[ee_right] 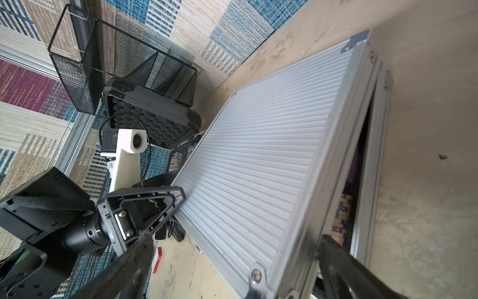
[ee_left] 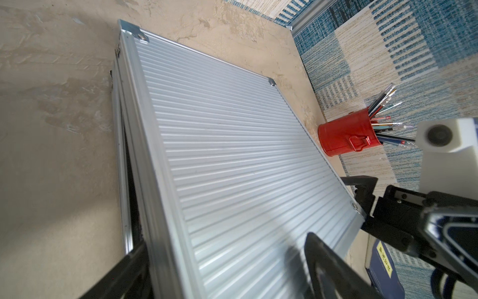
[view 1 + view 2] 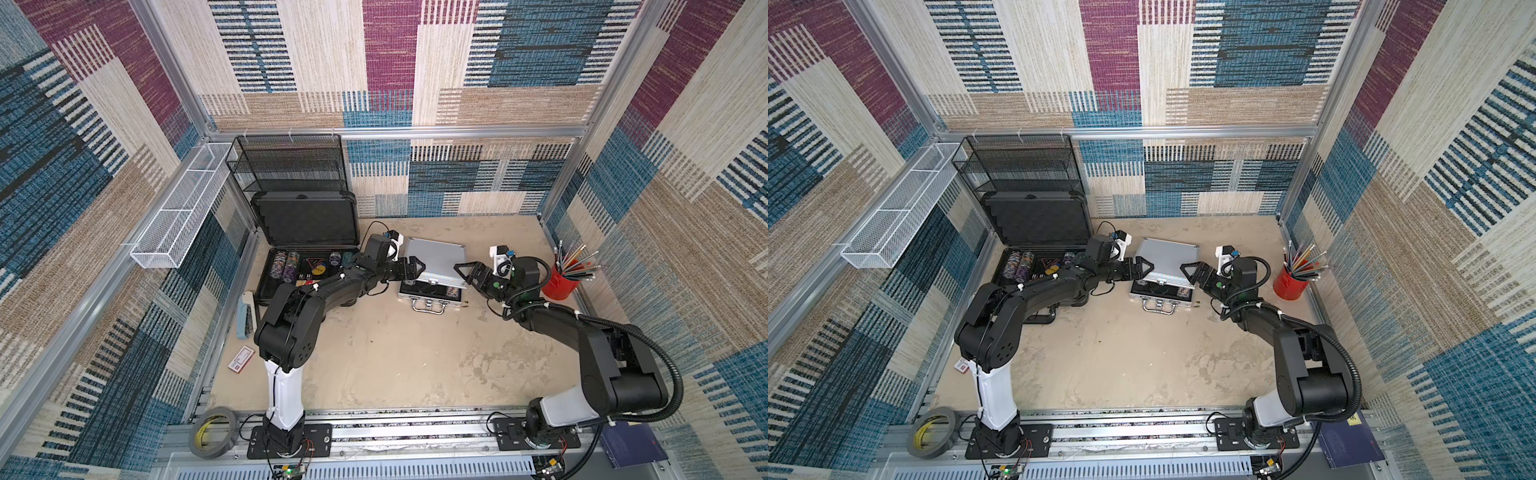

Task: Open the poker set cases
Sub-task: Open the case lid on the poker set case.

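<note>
Showing the dark grey case (image 3: 305,220) fully open beside the silver case (image 3: 430,296), whose lid (image 3: 434,257) is only part-raised, left gripper (image 3: 417,266) and right gripper (image 3: 460,268) spread-jawed at its corners

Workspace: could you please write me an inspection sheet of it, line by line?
Surface: beige table, stained, scuffed.
Job's things: dark case open, lid upright, chips showing; silver case lid partly raised.
Clutter: red pencil cup, tape roll, stapler, card, black mesh rack, white wire basket.
Grippers: left gripper and right gripper open, at the silver case's opposite ends.
Cables: black hose on the right; cable loop behind the left gripper.
Surroundings: patterned carpet walls, aluminium frame.
</note>
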Controlling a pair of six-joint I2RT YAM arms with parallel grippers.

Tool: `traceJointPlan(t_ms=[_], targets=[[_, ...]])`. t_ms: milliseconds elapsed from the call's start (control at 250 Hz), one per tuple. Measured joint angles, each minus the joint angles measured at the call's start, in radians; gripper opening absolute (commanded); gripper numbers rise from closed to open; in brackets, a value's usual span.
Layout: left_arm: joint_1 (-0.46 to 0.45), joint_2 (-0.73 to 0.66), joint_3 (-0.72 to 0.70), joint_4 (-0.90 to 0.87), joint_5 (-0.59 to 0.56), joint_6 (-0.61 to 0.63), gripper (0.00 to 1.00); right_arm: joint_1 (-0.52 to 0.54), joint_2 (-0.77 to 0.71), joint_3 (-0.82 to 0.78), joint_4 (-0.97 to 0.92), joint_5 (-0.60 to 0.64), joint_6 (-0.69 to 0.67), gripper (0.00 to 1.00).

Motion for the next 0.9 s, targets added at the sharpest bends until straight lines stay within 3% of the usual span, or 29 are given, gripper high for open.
traceJointPlan(t_ms=[324, 488, 680, 900], targets=[[0.001, 0.002, 0.02, -0.012, 0.007, 0.0, 0.88, -0.032, -0.033, 0.037, -0.136, 0.063, -0.048, 1.0], [0.002, 0.002, 0.029, -0.019, 0.011, 0.001, 0.88, -0.031, -0.023, 0.013, -0.167, 0.033, -0.066, 1.0], [0.002, 0.002, 0.032, -0.019, 0.014, 0.003, 0.88, -0.024, -0.029, -0.089, -0.079, -0.032, 0.007, 1.0], [0.002, 0.003, 0.032, -0.019, 0.021, 0.003, 0.88, -0.024, -0.028, -0.162, 0.179, -0.074, 0.191, 1.0]])
